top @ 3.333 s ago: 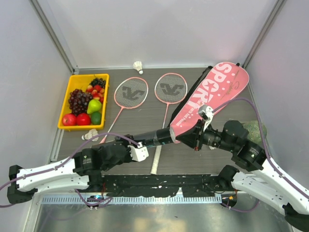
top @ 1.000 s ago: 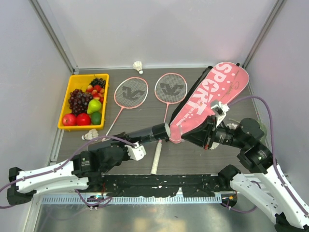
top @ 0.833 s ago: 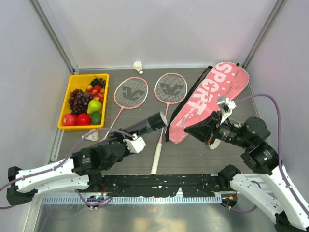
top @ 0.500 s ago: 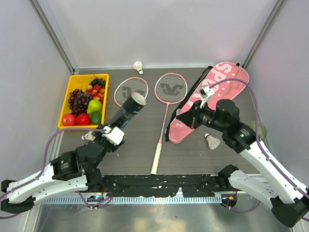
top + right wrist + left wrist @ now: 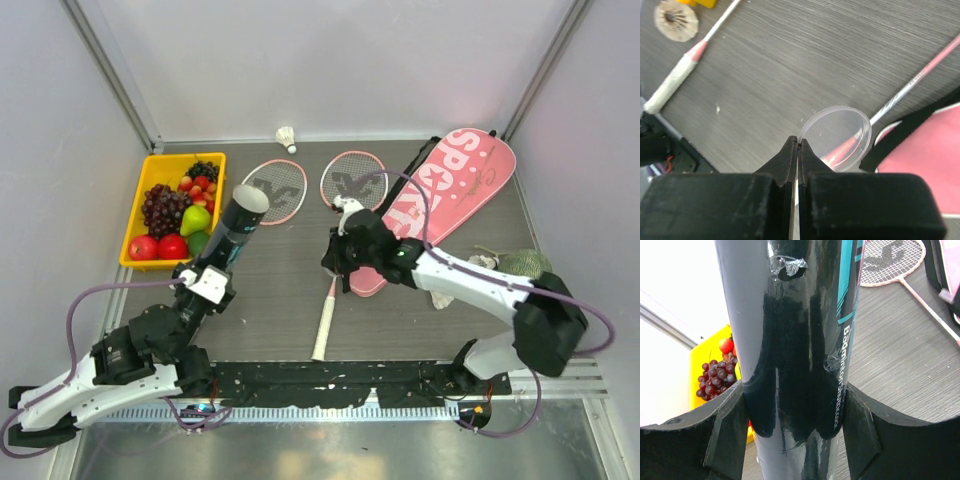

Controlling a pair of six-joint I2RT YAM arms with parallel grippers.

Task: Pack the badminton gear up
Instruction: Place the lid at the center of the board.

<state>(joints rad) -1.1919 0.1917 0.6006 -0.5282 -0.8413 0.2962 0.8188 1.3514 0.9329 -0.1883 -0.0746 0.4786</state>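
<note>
While leaning in from the near left corner, clamps the left gripper (image 5: 207,286) around the long dark tube (image 5: 237,228), with both fingers (image 5: 715,440) pressed against the glossy sides. Holds the tube raised off the table (image 5: 280,300) and tilted away, with the pale upper end, seen from above, crossing the rim of the left racket (image 5: 280,188). Shows "Badminton Shuttlecock" lettering down the tube in the left wrist view.

Reaches the right arm across from the near right, with the right gripper (image 5: 797,145) clenched, tips pinched together on the rim of a clear lid (image 5: 836,138). Hangs that lid above the wood-grain surface, over the pink shaft of the right racket (image 5: 350,178), beyond the white handle (image 5: 320,340) at the front.

Just beside the left racket's own white grip (image 5: 670,87), close to the left gripper: near shuttlecock (image 5: 675,19). Partly hidden under the right forearm: second shuttlecock (image 5: 441,299).

Farther back, side by side at mid-table: both pink racket heads, between the yellow tray (image 5: 185,157) of fruit on the left and the pink "SPORT" bag (image 5: 455,175) on the right. Bag lying flat on a diagonal, narrow end near the right gripper. By the right wall, beside the arm: green netted ball (image 5: 524,263).

Against the back wall, well apart from everything else: far shuttlecock (image 5: 287,135).
</note>
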